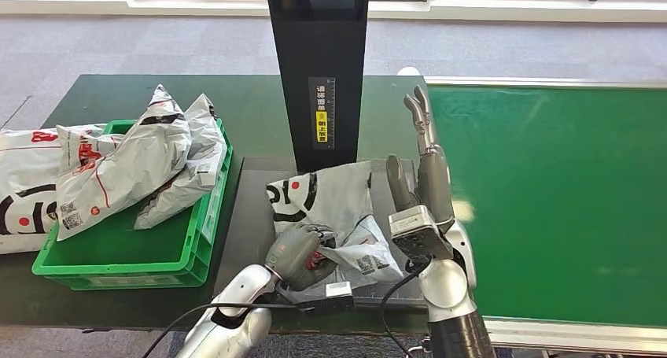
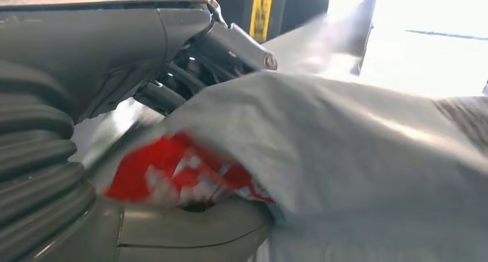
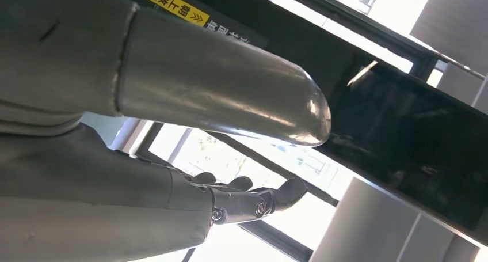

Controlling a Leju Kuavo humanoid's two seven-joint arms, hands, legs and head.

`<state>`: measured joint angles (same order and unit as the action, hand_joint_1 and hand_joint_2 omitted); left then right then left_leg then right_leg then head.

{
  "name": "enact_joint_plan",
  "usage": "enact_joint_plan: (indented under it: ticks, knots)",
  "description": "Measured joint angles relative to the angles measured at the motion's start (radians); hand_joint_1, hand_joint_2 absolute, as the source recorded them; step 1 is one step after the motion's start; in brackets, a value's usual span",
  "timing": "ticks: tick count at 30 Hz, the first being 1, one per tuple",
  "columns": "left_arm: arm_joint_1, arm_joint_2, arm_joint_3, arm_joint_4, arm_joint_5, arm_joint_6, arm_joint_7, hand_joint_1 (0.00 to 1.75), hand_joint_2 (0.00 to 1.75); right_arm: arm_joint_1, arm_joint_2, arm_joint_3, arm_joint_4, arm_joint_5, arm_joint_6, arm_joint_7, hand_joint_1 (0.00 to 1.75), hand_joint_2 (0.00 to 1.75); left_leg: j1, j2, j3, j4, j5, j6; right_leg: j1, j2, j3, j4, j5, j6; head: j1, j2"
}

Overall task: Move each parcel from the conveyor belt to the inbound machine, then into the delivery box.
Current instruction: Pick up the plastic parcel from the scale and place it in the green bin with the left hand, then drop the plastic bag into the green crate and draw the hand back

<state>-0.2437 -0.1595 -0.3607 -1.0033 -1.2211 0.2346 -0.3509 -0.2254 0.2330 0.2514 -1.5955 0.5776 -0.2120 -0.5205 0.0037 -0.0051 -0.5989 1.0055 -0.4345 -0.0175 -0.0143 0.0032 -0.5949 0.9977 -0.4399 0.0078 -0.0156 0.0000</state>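
Observation:
A grey parcel (image 1: 326, 197) with black and red print lies crumpled on the dark platform (image 1: 252, 208) of the inbound machine, in front of its black column (image 1: 317, 67). My left hand (image 1: 297, 257) grips the parcel's near edge. In the left wrist view the thumb (image 2: 190, 233) and dark fingers (image 2: 172, 95) close on the grey parcel (image 2: 345, 158) around its red print. My right hand (image 1: 421, 169) is raised beside the parcel's right edge, fingers pointing up and holding nothing. The right wrist view has its thumb (image 3: 218, 95) and fingers (image 3: 253, 201) apart.
The green delivery box (image 1: 208, 216) stands left of the platform with several grey parcels (image 1: 126, 169) piled in it. Another white parcel (image 1: 20, 185) lies outside it at the far left. The green conveyor belt (image 1: 566, 201) stretches to the right.

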Motion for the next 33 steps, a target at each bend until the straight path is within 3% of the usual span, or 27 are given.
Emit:
enact_joint_plan:
  ticks: [11, 15, 19, 24, 29, 33]
  knots:
    - [0.017, 0.0, 0.024, -0.124, 0.043, 0.099, -0.045, 1.75, 1.75, 0.039, -0.015, 0.0, -0.011, -0.011, -0.033, -0.028, 0.0, 0.0, 0.0, 0.0, 0.0, 0.0, 0.0, 0.0, 0.0, 0.0, 0.0, 0.0, 0.0, 0.0, 0.0, 0.0]
    - [0.028, 0.0, 0.042, -0.193, 0.077, 0.189, -0.061, 1.75, 1.75, 0.052, -0.021, 0.0, -0.018, -0.013, -0.046, -0.034, 0.0, 0.0, 0.0, 0.0, 0.0, 0.0, 0.0, 0.0, 0.0, 0.0, 0.0, 0.0, 0.0, 0.0, 0.0, 0.0]
    - [0.041, 0.002, 0.082, -0.294, 0.148, 0.343, -0.085, 1.75, 1.75, 0.055, -0.024, 0.001, -0.022, -0.013, -0.06, -0.033, 0.0, 0.0, 0.0, 0.0, -0.001, 0.0, 0.0, 0.0, 0.0, 0.0, 0.0, 0.0, 0.0, 0.0, 0.0, 0.0]
    - [0.055, 0.01, 0.178, -0.459, 0.262, 0.451, -0.137, 1.75, 1.75, 0.055, -0.026, 0.002, -0.022, -0.016, -0.072, -0.032, 0.0, 0.0, 0.0, 0.0, -0.001, 0.0, 0.0, 0.0, 0.0, 0.0, 0.0, 0.0, 0.0, 0.0, 0.0, 0.0]
    - [0.04, -0.023, 0.361, -0.611, 0.365, 0.463, -0.3, 1.75, 1.75, 0.046, -0.027, 0.012, -0.021, -0.031, -0.071, -0.04, 0.0, 0.0, 0.0, 0.0, -0.001, 0.0, 0.0, 0.0, 0.0, -0.001, -0.001, 0.001, 0.0, 0.0, 0.0, 0.0]
    - [-0.017, -0.018, 0.498, -0.653, 0.378, 0.462, -0.252, 1.75, 1.75, 0.039, -0.026, 0.02, -0.018, -0.034, -0.057, -0.046, 0.0, 0.0, 0.0, -0.001, -0.001, 0.0, 0.0, 0.0, 0.0, -0.001, -0.001, 0.0, 0.0, 0.0, 0.0, 0.0]
